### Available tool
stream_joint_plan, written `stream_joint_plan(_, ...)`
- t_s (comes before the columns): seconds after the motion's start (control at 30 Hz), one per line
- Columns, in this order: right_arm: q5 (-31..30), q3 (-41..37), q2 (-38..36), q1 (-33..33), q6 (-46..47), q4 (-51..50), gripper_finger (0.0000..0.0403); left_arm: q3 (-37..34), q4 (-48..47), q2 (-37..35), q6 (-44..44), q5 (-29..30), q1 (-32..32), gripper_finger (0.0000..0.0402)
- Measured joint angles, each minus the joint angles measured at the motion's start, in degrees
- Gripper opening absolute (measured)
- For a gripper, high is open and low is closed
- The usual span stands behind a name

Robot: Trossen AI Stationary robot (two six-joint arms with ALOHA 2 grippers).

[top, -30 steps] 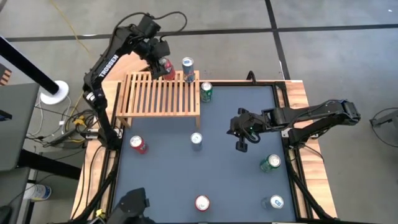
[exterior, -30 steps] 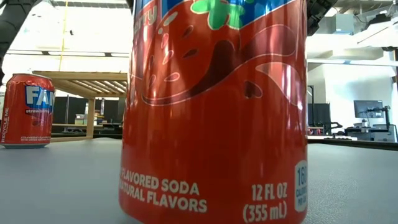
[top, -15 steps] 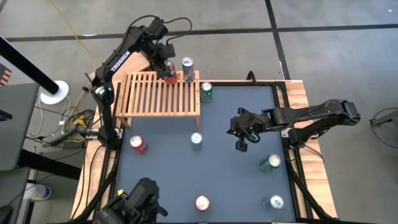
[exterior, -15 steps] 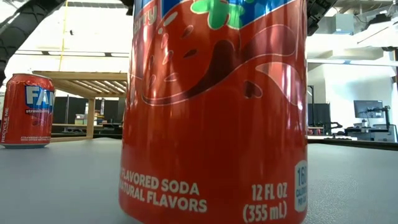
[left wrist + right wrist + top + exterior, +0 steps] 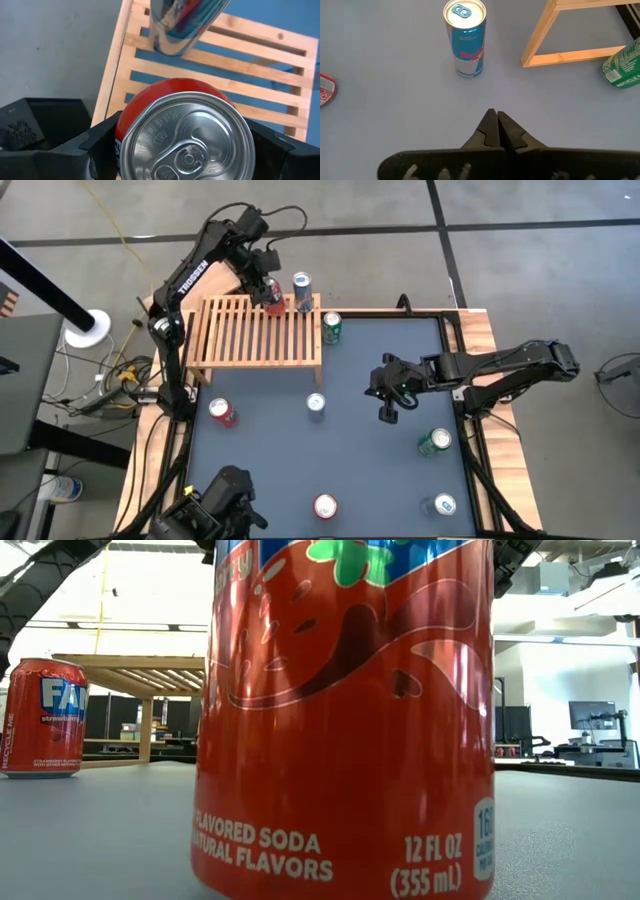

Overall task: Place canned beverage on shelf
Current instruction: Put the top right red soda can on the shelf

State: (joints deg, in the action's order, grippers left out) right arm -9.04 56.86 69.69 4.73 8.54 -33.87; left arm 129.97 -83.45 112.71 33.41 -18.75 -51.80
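Left gripper (image 5: 185,145) clamps upright red can (image 5: 270,290) | can sits at shelf (image 5: 255,330) far edge, 12 o'clock, slim can (image 5: 302,288) beside at 3 o'clock | right gripper (image 5: 388,415) shut, mid-table, farther off.

The left arm reaches out long toward the table's far edge, its dark two-finger left gripper (image 5: 268,288) pointing down with fingers spread wide around a red aluminium drink can (image 5: 186,131). The right arm is bent low over the table, its dark right gripper (image 5: 497,124) with fingers pressed together, holding nothing.
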Motion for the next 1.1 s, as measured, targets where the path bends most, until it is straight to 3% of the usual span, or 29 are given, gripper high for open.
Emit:
stream_joint_plan(0.43,0.0,0.0,0.0,0.0,0.02,0.02,0.0,0.0,0.47,0.0,-0.03,4.44,2.65,0.0293)
stream_joint_plan(0.87,0.0,0.0,0.0,0.0,0.06,0.02,0.0,0.0,0.47,0.0,-1.5,4.54,2.7,0.0294)
stream_joint_plan(1.1,0.0,0.02,0.0,0.0,0.06,-0.02,0.0,0.0,1.8,0.0,-2.26,4.62,3.42,0.0318)
